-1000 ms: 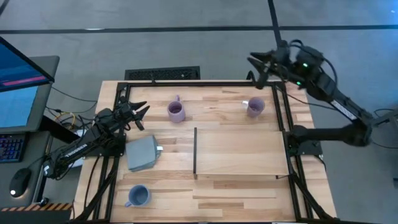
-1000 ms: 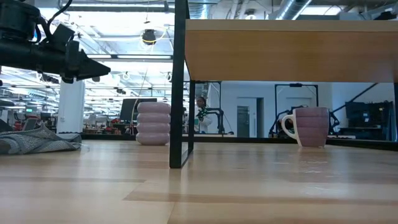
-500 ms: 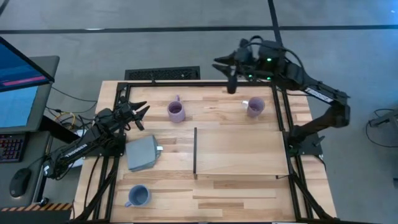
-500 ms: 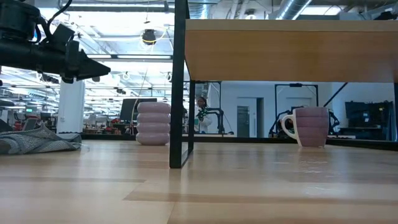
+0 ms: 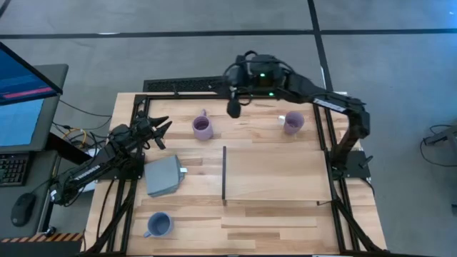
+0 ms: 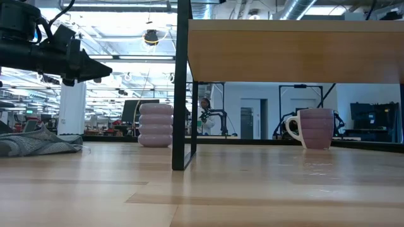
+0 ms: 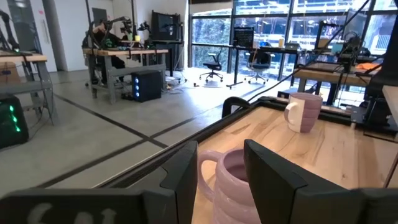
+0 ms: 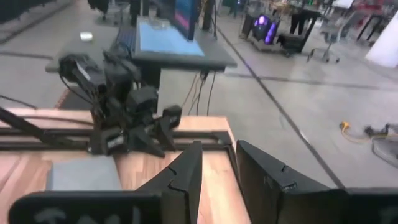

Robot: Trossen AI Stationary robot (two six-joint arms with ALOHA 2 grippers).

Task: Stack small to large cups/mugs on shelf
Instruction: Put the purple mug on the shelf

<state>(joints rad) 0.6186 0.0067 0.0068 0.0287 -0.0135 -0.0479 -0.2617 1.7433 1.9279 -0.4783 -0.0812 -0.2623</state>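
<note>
3 mugs sit on the slatted tabletop, none on the shelf (image 5: pixel 278 175): a ribbed lavender mug (image 5: pixel 202 128) at the far left, a second lavender mug (image 5: pixel 293 123) at the far right, a blue-grey mug (image 5: pixel 158 225) near the front-left corner. The right gripper (image 5: pixel 233 108) hangs between the 2 lavender mugs, touching neither, jaws slightly spread and empty. The left gripper (image 5: pixel 158 130) waits just beside the ribbed mug, jaws spread, by the grey cloth (image 5: pixel 163 175).

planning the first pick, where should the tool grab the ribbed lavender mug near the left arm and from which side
Grip the rim wall of the ribbed lavender mug from straight above, one finger inside. It stands upright, mouth open, and its handle points toward the table's far edge, so close across the sides away from the handle. The left tool hangs nearest.
</note>
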